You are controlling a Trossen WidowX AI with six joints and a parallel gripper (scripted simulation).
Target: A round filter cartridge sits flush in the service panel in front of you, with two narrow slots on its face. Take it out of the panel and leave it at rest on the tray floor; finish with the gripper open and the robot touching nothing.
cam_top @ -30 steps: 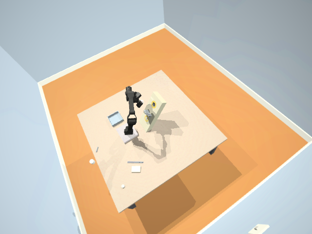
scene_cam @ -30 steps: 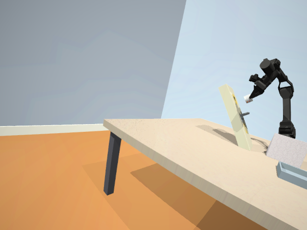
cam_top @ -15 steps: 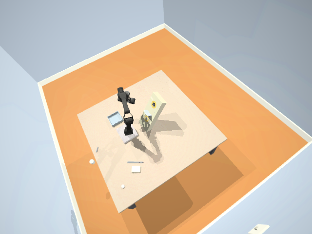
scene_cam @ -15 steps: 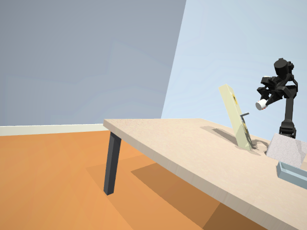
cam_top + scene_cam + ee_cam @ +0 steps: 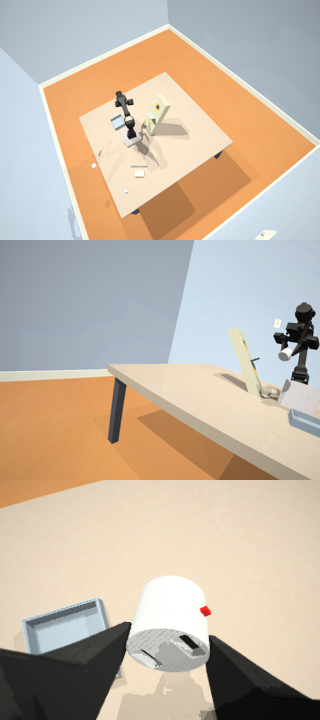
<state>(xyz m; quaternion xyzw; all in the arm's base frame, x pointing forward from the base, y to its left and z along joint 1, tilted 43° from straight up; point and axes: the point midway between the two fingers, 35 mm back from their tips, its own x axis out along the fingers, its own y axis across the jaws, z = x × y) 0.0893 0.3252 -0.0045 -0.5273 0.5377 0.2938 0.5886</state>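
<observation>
My gripper (image 5: 168, 635) (image 5: 285, 355) is shut on the white round filter cartridge (image 5: 170, 611) (image 5: 285, 354), gripping its sides. Its slotted grey face points toward the wrist camera, and a small red tab sticks out of its side. I hold it high in the air, above the table and a little to the right of the blue-grey tray (image 5: 61, 613) (image 5: 114, 118) (image 5: 301, 420). The tray is empty. The cream service panel (image 5: 161, 113) (image 5: 242, 357) leans on the table, and its yellow-ringed socket (image 5: 157, 106) is empty.
The arm stands on a grey base plate (image 5: 133, 141) (image 5: 301, 395) between tray and panel. A small handle (image 5: 254, 360) sticks out of the panel. A white block (image 5: 139, 173), a thin rod (image 5: 138, 166) and a small white ball (image 5: 126, 190) lie near the table's front.
</observation>
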